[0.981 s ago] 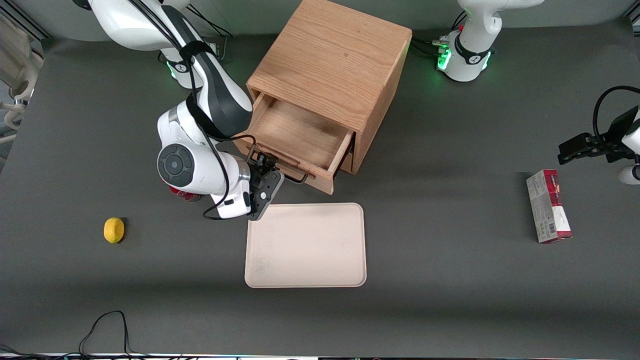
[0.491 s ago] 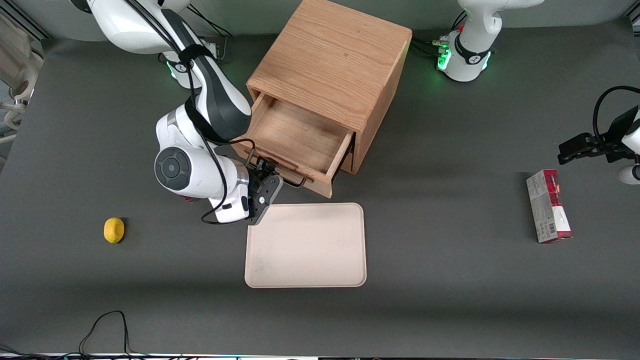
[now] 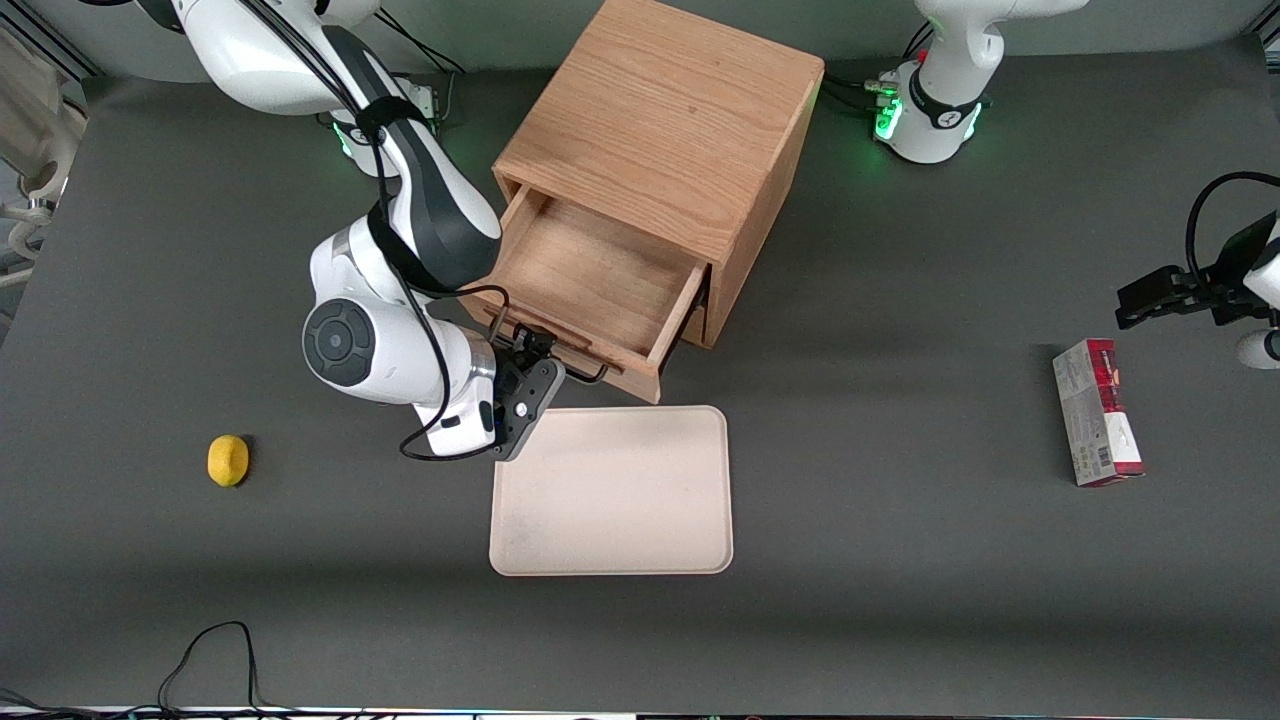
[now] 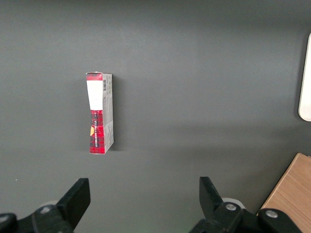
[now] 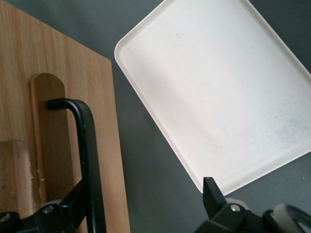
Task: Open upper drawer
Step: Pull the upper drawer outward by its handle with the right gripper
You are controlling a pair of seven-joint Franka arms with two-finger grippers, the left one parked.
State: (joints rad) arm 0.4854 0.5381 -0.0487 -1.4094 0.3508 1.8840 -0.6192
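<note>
The upper drawer of the oak cabinet stands pulled well out, its empty wooden inside showing. Its black wire bar handle faces the front camera. My right gripper is at the handle's end toward the working arm's side of the table. In the right wrist view the gripper is open. One finger lies against the black handle bar on the drawer front; the other finger is apart, over the table by the tray.
A beige tray lies on the table just in front of the open drawer, nearer the front camera; it also shows in the right wrist view. A yellow lemon lies toward the working arm's end. A red box lies toward the parked arm's end.
The drawer has slid a little farther out toward the front camera. My gripper and wrist moved with it, closer to the tray.
</note>
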